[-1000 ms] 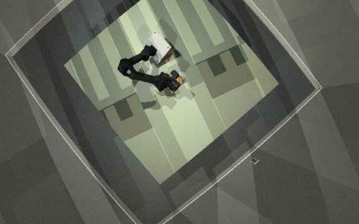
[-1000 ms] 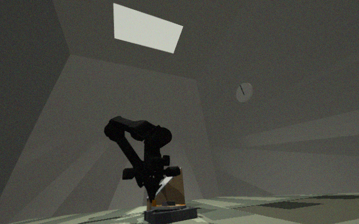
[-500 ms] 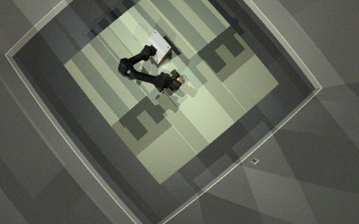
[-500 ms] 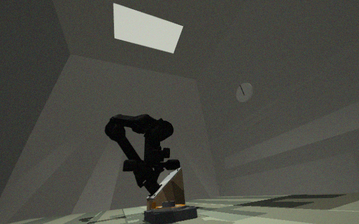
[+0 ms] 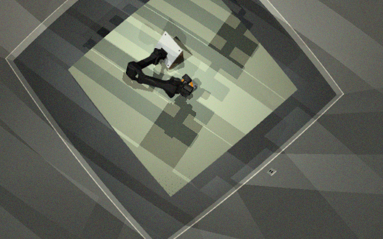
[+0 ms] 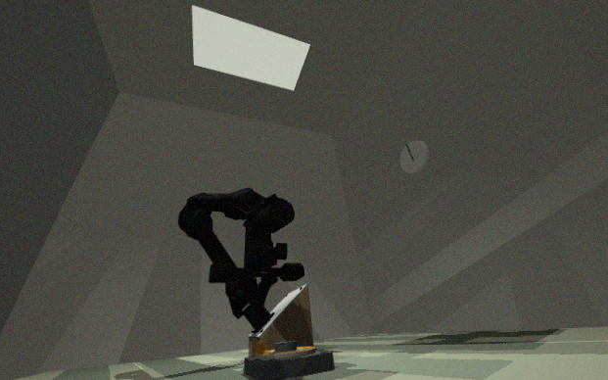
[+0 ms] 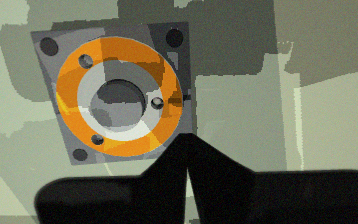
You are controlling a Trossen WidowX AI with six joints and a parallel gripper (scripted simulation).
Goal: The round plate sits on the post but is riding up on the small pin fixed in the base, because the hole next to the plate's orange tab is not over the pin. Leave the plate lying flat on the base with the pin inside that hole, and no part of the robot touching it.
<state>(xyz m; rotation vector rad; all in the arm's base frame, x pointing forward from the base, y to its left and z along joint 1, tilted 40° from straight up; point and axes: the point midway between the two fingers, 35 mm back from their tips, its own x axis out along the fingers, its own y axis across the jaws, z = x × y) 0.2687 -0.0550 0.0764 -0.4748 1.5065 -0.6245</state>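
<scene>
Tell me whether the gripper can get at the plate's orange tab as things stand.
Probably yes: the shut gripper sits just off the plate's rim, the tab is close by, and nothing lies between them.
</scene>
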